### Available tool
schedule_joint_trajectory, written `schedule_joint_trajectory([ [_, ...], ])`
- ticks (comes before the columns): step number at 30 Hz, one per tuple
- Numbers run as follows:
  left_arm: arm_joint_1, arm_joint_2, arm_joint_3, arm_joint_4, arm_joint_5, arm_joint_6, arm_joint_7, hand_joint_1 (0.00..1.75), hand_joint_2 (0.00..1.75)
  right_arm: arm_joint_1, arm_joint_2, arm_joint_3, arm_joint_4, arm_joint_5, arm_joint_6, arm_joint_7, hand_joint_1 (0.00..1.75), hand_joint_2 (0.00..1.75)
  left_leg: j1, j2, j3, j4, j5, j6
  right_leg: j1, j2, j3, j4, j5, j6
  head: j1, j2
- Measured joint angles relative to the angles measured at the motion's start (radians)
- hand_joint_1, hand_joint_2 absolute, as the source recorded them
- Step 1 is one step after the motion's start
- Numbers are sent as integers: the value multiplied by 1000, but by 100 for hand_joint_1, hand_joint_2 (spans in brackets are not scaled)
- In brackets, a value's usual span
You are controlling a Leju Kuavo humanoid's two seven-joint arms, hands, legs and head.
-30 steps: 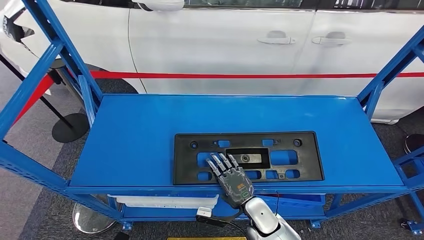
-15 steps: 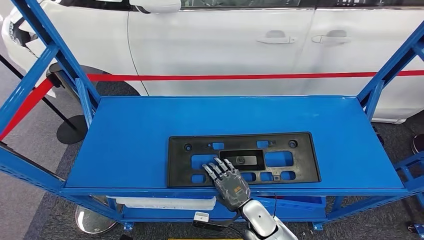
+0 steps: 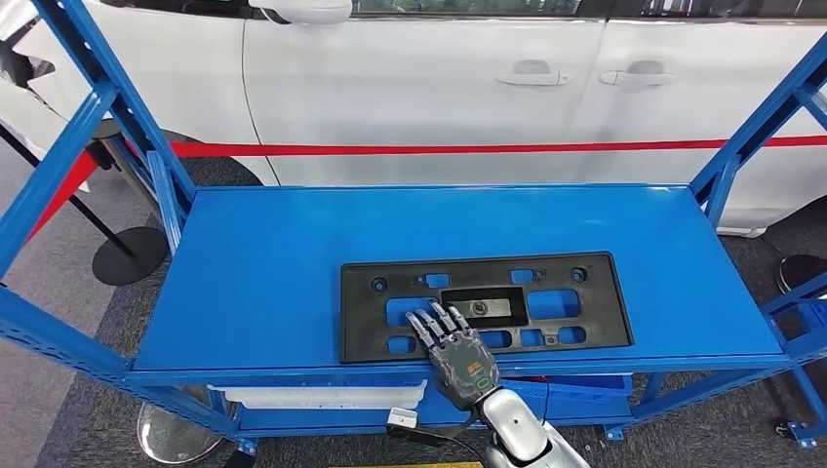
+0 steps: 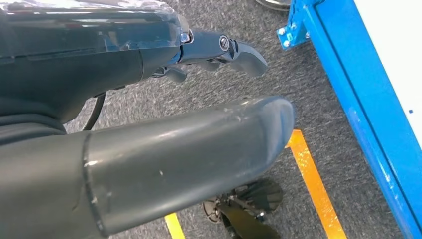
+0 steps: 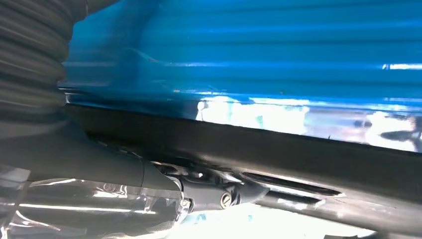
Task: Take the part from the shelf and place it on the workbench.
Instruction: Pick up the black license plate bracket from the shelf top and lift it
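The part is a flat black plastic plate [image 3: 556, 307] with several cut-outs. It lies near the front edge of the blue shelf [image 3: 293, 253]. My right hand [image 3: 453, 351] reaches in from below, and its fingers [image 3: 434, 322] lie stretched out on top of the plate's front-middle section. Its thumb is hidden in the head view. In the right wrist view the plate's dark edge [image 5: 278, 149] runs just past my right hand [image 5: 99, 164]. The hand does not grip the plate. My left hand [image 4: 164, 144] hangs over the grey floor, holding nothing, with its thumb apart from its fingers.
A white car [image 3: 439, 88] stands close behind the shelf, with a red barrier belt [image 3: 439, 149] and a black stanchion base [image 3: 127, 255] at the left. Blue slanted uprights [image 3: 107, 107] frame both ends. A white item [image 3: 322, 395] lies on the lower level. Yellow floor tape [image 4: 313, 184] runs beside the shelf's foot.
The whole picture swayed left and back, so the camera moved. My right hand stays on the same spot of the plate, and the plate has shifted slightly right on the shelf.
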Motion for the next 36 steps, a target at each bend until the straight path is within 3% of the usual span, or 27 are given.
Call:
schedule_joint_trajectory([
  [2,0,-1,-1,0,0,0,1,0,0,-4,0,0,-5,0,1,0,0,175,-2,-7,1,1,3,-8,2,0,71,-138,60,-9,0,0],
  [3,-1,-2,-2,0,0,0,1,0,0,-4,0,0,-7,0,2,0,0,175,-4,-10,1,1,4,-13,4,-1,91,-181,75,-12,-1,0],
  [6,0,-2,-4,0,1,-1,0,0,0,-3,2,0,-15,0,4,0,0,175,-6,-17,2,-7,12,-33,8,-5,96,-202,87,-25,-2,0],
  [8,1,-1,-5,0,3,-6,0,0,0,0,4,0,-23,0,7,0,0,175,-5,-18,-10,16,-4,-42,4,-10,101,-213,96,-40,-5,0],
  [11,2,-1,-6,0,-1,-16,0,0,0,7,5,0,-34,0,13,1,0,175,-4,-18,-86,182,-89,-46,5,-19,104,-218,97,-54,-14,0],
  [12,4,-1,-7,0,-3,-18,-1,0,0,9,5,0,-36,0,15,1,0,175,-4,-18,-113,237,-107,-47,8,-20,105,-217,95,-56,-15,0],
  [13,7,0,-7,0,-3,-19,-1,0,0,11,5,0,-37,0,15,1,0,175,-4,-18,-127,264,-107,-48,9,-20,108,-217,93,-57,-15,0],
  [14,9,0,-8,0,-2,-20,-1,0,0,13,5,0,-39,0,16,1,0,175,-4,-18,-123,253,-88,-48,10,-19,112,-216,90,-57,-16,0],
  [17,10,2,-10,0,0,-23,0,0,0,19,5,0,-45,0,17,2,0,175,-4,-16,-42,81,-2,-42,12,-13,119,-203,76,-46,-17,0],
  [19,9,2,-12,0,0,-23,0,0,0,20,4,0,-51,-1,19,3,0,175,-7,-16,-17,23,6,-33,16,-7,112,-192,67,-34,-16,0],
  [23,8,1,-16,0,-1,-23,-3,0,0,25,1,0,-62,-6,26,3,0,175,-7,-15,-14,11,1,-6,13,-4,103,-177,49,-13,-12,0],
  [25,8,1,-18,0,-1,-23,-6,0,0,26,-3,0,-64,-7,28,3,0,175,-4,-13,-15,5,5,4,10,-4,62,-90,-7,-4,-5,0],
  [27,7,1,-19,0,0,-23,-8,0,0,26,-6,0,-65,-8,28,3,0,175,-6,-11,-19,5,7,8,7,-4,-2,35,-66,3,0,0],
  [28,7,1,-19,0,0,-23,-8,0,0,26,-7,0,-65,-8,28,3,0,175,-6,-11,-21,5,8,8,5,-4,-21,72,-73,4,0,0],
  [29,8,1,-19,0,0,-23,-8,0,0,26,-8,0,-66,-10,28,3,0,175,-7,-11,-21,5,10,8,5,-4,-22,73,-59,4,0,0],
  [30,8,1,-19,0,-1,-23,-8,0,0,26,-8,0,-67,-11,28,3,0,175,-7,-11,-21,6,12,7,5,-4,-3,36,-28,2,0,0],
  [33,7,-2,-21,0,-3,-24,-8,0,0,26,-8,0,-72,-17,31,1,0,175,-9,-18,-21,5,21,-3,10,-3,93,-155,64,-11,-1,0],
  [34,7,-3,-22,0,-3,-24,-8,0,0,26,-8,0,-73,-19,31,0,0,175,-9,-21,-21,3,25,-9,12,-2,107,-187,76,-15,-1,0],
  [36,8,-4,-22,0,-3,-24,-8,0,0,26,-7,0,-78,-21,33,-3,0,175,-10,-24,-21,-4,36,-24,16,-3,105,-199,86,-25,-1,0],
])
